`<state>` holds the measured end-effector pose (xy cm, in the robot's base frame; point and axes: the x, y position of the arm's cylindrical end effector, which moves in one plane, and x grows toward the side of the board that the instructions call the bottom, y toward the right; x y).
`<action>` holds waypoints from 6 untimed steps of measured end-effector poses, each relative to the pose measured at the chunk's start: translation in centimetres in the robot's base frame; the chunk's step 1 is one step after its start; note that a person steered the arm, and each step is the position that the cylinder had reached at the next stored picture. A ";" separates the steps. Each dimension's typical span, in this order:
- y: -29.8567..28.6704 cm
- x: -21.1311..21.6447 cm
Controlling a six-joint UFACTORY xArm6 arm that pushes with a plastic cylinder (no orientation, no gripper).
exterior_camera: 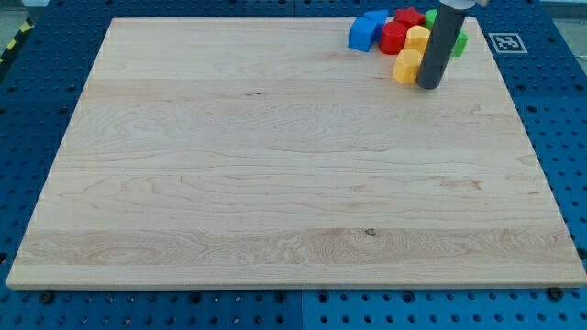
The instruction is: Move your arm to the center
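With my tip [428, 85] touching the yellow block [407, 67] nr the table [275, 183] top-right, it could be dragged if exit isn't clean; no claw fitted, state can't be told.

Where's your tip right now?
My tip is near the view's top right corner of the wooden board, right beside the lower yellow block at the edge of the block cluster, far from the center.

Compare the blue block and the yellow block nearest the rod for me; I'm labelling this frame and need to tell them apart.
The blue block lies at the cluster's left edge, clear of my tip; the nearest yellow block sits right beside my tip, on its left. The blue block is fully visible; the yellow one is partly covered by the rod. Both rest on the wooden board near the view's top right.
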<state>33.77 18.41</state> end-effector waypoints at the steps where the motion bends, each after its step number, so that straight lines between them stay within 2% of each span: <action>1: -1.9 -0.9; 3: -5.0 -3.7; 4: -5.8 -3.6; 6: -16.9 6.5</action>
